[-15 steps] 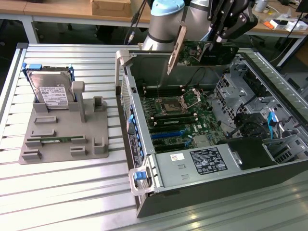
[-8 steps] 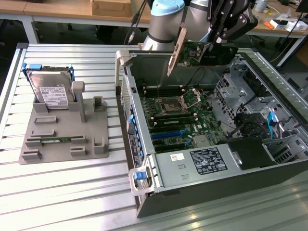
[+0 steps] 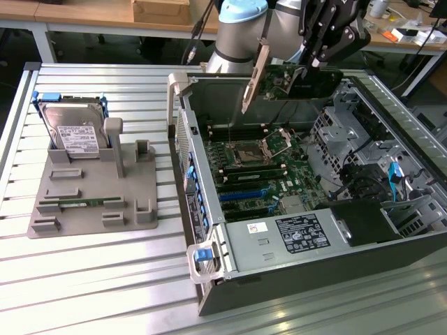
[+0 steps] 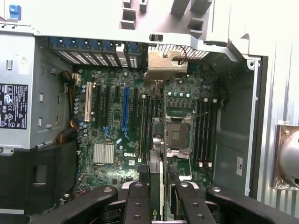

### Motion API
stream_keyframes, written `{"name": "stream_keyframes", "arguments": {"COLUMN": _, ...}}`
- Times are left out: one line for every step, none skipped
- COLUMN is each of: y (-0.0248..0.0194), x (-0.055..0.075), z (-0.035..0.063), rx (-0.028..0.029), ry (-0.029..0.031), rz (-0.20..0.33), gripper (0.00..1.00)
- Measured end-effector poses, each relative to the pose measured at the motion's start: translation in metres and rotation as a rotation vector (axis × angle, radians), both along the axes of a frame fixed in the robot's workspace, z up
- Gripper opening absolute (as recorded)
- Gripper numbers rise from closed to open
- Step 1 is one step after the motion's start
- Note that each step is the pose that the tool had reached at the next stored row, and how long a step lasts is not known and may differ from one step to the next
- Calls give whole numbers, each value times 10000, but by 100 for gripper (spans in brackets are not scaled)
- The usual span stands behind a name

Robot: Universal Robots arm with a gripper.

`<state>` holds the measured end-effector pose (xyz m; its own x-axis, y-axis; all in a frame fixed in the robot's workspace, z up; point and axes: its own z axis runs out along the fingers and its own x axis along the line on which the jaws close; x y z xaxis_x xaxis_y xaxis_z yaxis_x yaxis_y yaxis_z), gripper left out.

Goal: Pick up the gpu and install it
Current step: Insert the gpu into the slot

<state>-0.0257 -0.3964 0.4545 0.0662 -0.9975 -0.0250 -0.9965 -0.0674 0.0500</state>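
Gripper [image 3: 312, 59] | jaws pinching gpu [image 3: 290, 82] edge | blue slot [image 4: 125, 109] below jaws, well apart | advice: hold card upright, edge parallel to slot, grip firm.

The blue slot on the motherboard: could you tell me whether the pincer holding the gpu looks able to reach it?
Probably yes: the case lies open, the pincer holds the gpu above the motherboard, and nothing seems to stand over the blue slot.
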Motion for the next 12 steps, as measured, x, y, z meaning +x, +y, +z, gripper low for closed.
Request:
{"name": "stream_keyframes", "arguments": {"y": 0, "x": 0, "z": -9, "rx": 0, "ry": 0, "rz": 0, "gripper": 26}}
{"name": "stream_keyframes", "arguments": {"y": 0, "x": 0, "z": -16, "rx": 0, "ry": 0, "rz": 0, "gripper": 26}}
{"name": "stream_keyframes", "arguments": {"y": 0, "x": 0, "z": -21, "rx": 0, "ry": 0, "rz": 0, "gripper": 26}}
{"name": "stream_keyframes", "arguments": {"y": 0, "x": 0, "z": -27, "rx": 1, "ry": 0, "rz": 0, "gripper": 26}}
{"name": "stream_keyframes", "arguments": {"y": 0, "x": 0, "z": -33, "rx": 1, "ry": 0, "rz": 0, "gripper": 26}}
{"name": "stream_keyframes", "arguments": {"y": 0, "x": 0, "z": -47, "rx": 0, "ry": 0, "rz": 0, "gripper": 26}}
{"name": "stream_keyframes", "arguments": {"y": 0, "x": 0, "z": -53, "rx": 0, "ry": 0, "rz": 0, "gripper": 26}}
{"name": "stream_keyframes", "arguments": {"y": 0, "x": 0, "z": -61, "rx": 1, "ry": 0, "rz": 0, "gripper": 26}}
{"name": "stream_keyframes", "arguments": {"y": 0, "x": 0, "z": -65, "rx": 1, "ry": 0, "rz": 0, "gripper": 26}}
{"name": "stream_keyframes", "arguments": {"y": 0, "x": 0, "z": -70, "rx": 1, "ry": 0, "rz": 0, "gripper": 26}}
{"name": "stream_keyframes", "arguments": {"y": 0, "x": 0, "z": -79, "rx": 0, "ry": 0, "rz": 0, "gripper": 26}}
{"name": "stream_keyframes", "arguments": {"y": 0, "x": 0, "z": -85, "rx": 1, "ry": -1, "rz": 0, "gripper": 26}}
